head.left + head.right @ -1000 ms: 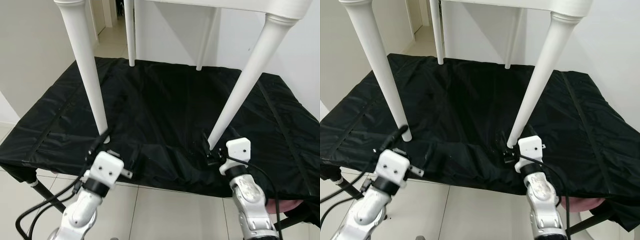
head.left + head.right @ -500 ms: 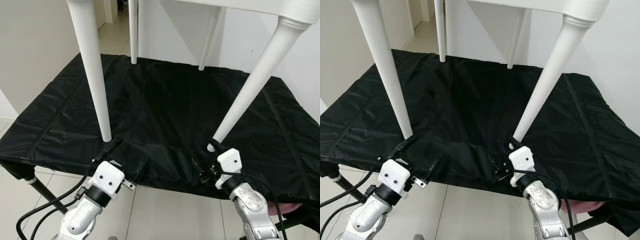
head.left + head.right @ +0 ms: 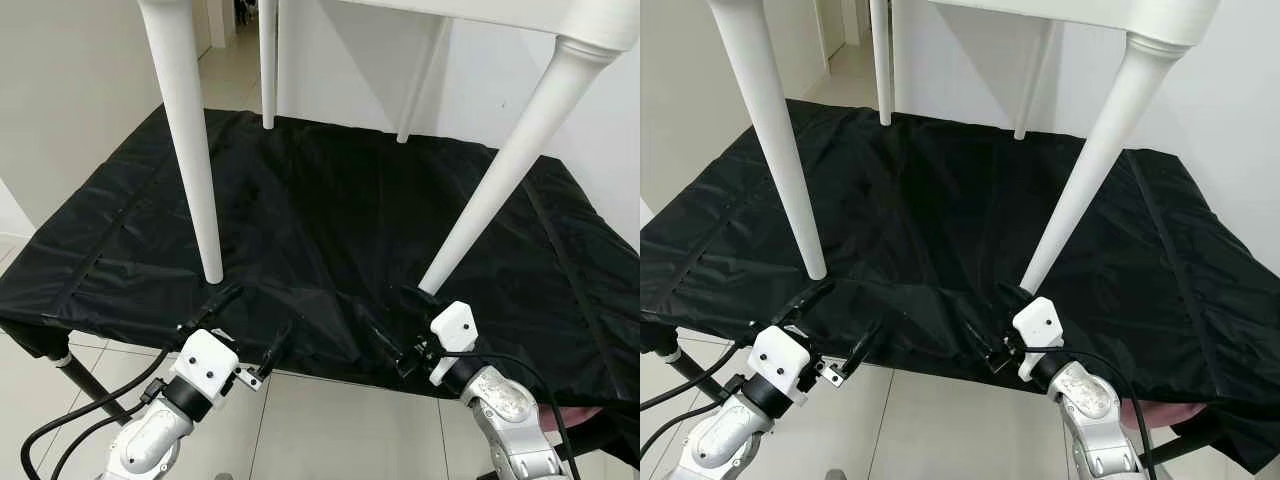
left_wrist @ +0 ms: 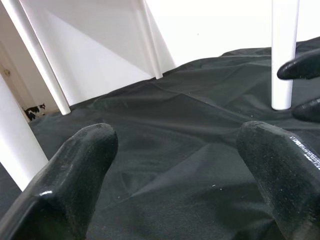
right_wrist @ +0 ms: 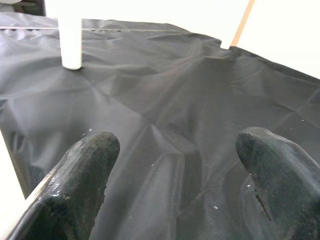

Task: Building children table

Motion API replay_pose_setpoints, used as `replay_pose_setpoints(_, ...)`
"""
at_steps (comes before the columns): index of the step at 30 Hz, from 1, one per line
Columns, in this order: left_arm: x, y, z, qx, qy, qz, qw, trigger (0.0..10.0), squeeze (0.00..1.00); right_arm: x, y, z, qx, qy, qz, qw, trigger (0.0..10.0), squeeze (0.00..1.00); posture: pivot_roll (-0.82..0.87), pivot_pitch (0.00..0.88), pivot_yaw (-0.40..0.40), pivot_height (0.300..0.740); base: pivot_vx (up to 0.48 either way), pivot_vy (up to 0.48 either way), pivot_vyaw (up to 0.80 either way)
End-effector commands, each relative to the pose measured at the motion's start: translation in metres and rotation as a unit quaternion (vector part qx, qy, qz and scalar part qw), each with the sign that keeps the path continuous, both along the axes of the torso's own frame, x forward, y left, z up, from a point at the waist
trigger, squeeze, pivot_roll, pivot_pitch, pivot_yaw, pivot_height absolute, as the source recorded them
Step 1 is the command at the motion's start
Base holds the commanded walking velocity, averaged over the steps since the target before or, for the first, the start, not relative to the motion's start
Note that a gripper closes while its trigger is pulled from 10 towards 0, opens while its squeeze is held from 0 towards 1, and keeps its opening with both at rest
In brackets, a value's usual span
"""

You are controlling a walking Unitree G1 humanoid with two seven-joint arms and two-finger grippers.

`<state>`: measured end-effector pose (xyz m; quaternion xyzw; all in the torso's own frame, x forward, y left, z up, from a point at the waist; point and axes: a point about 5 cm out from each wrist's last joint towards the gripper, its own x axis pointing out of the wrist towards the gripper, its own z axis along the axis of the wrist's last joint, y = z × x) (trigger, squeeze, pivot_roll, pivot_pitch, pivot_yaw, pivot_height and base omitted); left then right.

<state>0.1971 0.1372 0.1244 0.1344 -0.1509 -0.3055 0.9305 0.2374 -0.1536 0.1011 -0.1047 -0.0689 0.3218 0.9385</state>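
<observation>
— So, your grippers?
— Both my left gripper and right gripper gape, empty, just beside the table legs standing on the black cloth.
— Handling?
— Probably light, stiff, smooth; I'd clasp legs low.

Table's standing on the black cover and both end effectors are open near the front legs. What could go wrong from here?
1. The left end effector and right end effector sit low by the near left leg and near right leg; a forward nudge might shift the white table.
2. The black cover is wrinkled at the front edge; fingers could snag it.
</observation>
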Motion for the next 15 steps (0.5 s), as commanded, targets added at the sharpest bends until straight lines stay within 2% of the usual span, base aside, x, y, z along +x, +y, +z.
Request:
replay_pose_setpoints(1,-0.005,-0.002,-0.003,0.009,0.005,-0.027,1.0,10.0,0.0,-0.003,0.0,-0.003,-0.001,0.012,0.017,1.0,10.0,0.0,0.02,0.0,-0.1,0.74,0.0,0.0,0.0)
replay_pose_setpoints(6,-0.011,-0.005,-0.003,0.021,0.014,-0.066,0.998,10.0,0.0,-0.006,0.002,-0.004,-0.005,0.023,0.05,0.998,10.0,0.0,0.03,0.0,-0.107,0.74,0.0,0.0,0.0)
replay_pose_setpoints(7,-0.017,-0.004,-0.004,0.037,0.026,-0.108,0.993,10.0,0.0,-0.009,0.002,-0.003,-0.015,0.029,0.086,0.996,10.0,0.0,0.03,0.0,-0.103,0.74,0.0,0.0,0.0)
replay_pose_setpoints(11,-0.019,0.002,-0.006,0.054,0.036,-0.13,0.989,10.0,0.0,-0.013,0.002,-0.005,-0.029,0.035,0.115,0.992,10.0,0.0,0.03,0.0,-0.102,0.74,0.0,0.0,0.0)
replay_pose_setpoints(15,-0.019,0.003,-0.006,0.054,0.038,-0.132,0.989,10.0,0.0,-0.013,0.001,-0.005,-0.033,0.032,0.118,0.992,10.0,0.0,0.03,0.0,-0.1,0.74,0.0,0.0,0.0)
